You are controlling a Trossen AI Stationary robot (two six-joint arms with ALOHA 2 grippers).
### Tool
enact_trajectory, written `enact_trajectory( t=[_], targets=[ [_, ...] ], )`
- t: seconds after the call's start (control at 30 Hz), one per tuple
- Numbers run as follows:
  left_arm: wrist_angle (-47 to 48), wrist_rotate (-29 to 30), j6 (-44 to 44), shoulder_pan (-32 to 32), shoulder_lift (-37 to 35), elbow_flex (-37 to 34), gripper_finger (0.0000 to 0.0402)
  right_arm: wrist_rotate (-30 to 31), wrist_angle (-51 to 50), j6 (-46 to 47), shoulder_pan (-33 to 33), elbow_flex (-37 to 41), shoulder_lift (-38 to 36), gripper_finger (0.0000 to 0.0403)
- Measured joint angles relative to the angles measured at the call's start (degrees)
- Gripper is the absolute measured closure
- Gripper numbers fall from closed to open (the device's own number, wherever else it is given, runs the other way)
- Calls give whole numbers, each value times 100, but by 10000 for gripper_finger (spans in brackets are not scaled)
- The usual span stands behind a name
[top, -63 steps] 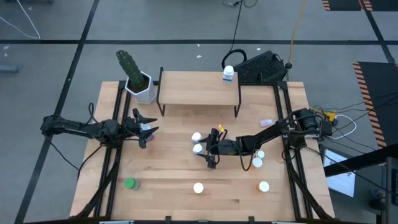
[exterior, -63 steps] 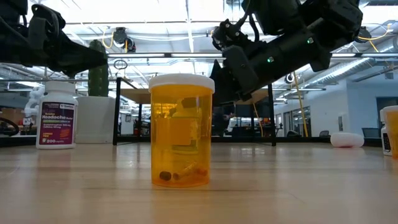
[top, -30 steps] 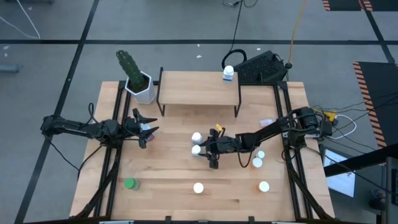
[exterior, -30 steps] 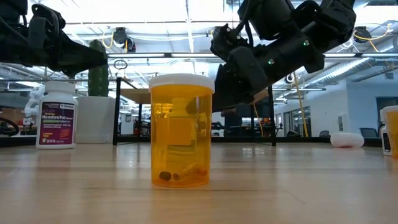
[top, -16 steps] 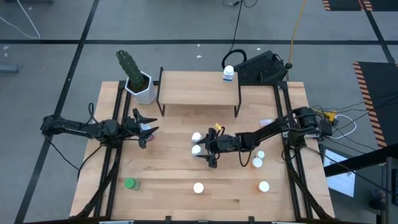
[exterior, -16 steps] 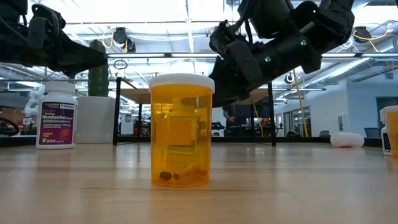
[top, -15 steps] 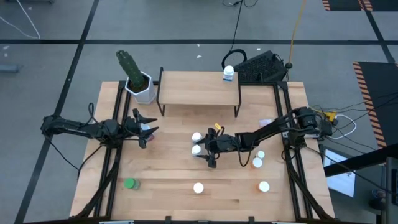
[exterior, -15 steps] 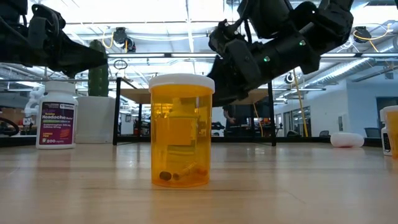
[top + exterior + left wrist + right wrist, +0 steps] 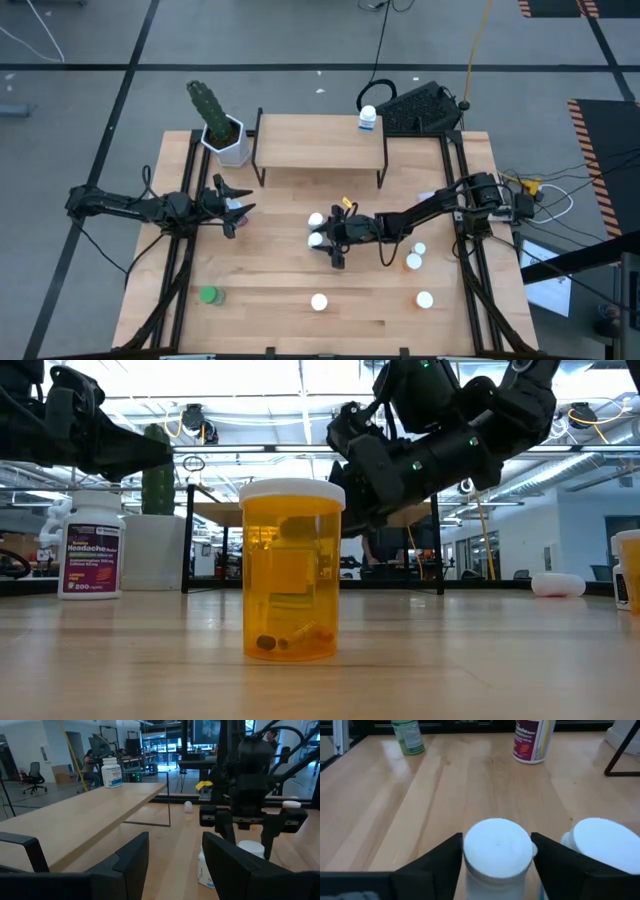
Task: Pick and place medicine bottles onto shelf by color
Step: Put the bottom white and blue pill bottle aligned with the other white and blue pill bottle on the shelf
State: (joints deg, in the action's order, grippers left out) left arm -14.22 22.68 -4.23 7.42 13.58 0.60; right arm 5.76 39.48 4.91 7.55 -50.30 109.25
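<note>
My right gripper (image 9: 326, 240) is open at the table's middle. Its fingers stand on either side of a white-capped bottle (image 9: 497, 845), the nearer of two (image 9: 316, 239); the second (image 9: 607, 842) stands just beyond. My left gripper (image 9: 241, 200) is open and empty above the table's left part, by a pink-labelled bottle (image 9: 232, 213). The shelf (image 9: 320, 142) stands at the far middle with a blue-white bottle (image 9: 368, 118) on its right end. A green bottle (image 9: 208, 295) stands near left, an orange one (image 9: 292, 570) at the near middle. My right gripper has its fingers (image 9: 445, 862) close against the two sides of the bottle's white cap (image 9: 470, 847), coming level from the table's right. I cannot tell whether they touch it. The bottle stands upright on the table.
A white pot with a cactus (image 9: 228, 140) stands left of the shelf. Further bottles stand at the right (image 9: 413, 261) and near right (image 9: 425, 299); a small one lies on its side (image 9: 428, 198). A dark chair stands behind the shelf.
My right gripper has gone a little toward the table's left edge, closing in on the nearer white-capped bottle, so that its fingers now flank the cap. The bottles have kept their places.
</note>
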Motion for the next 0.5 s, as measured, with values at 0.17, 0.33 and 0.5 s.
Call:
enact_trajectory(
  t=[0.17, 0.33, 0.5],
  targets=[
    [4, 0, -2, 0, 2, 0, 213, -34, 47, -17, -5, 0, -4, 228],
    [15, 0, -2, 0, 0, 2, 213, -665, -133, 104, -98, 5, -169, 227],
    [66, 0, 33, 0, 0, 2, 213, -1392, -1063, -48, -413, 5, -1127, 223]
  ],
)
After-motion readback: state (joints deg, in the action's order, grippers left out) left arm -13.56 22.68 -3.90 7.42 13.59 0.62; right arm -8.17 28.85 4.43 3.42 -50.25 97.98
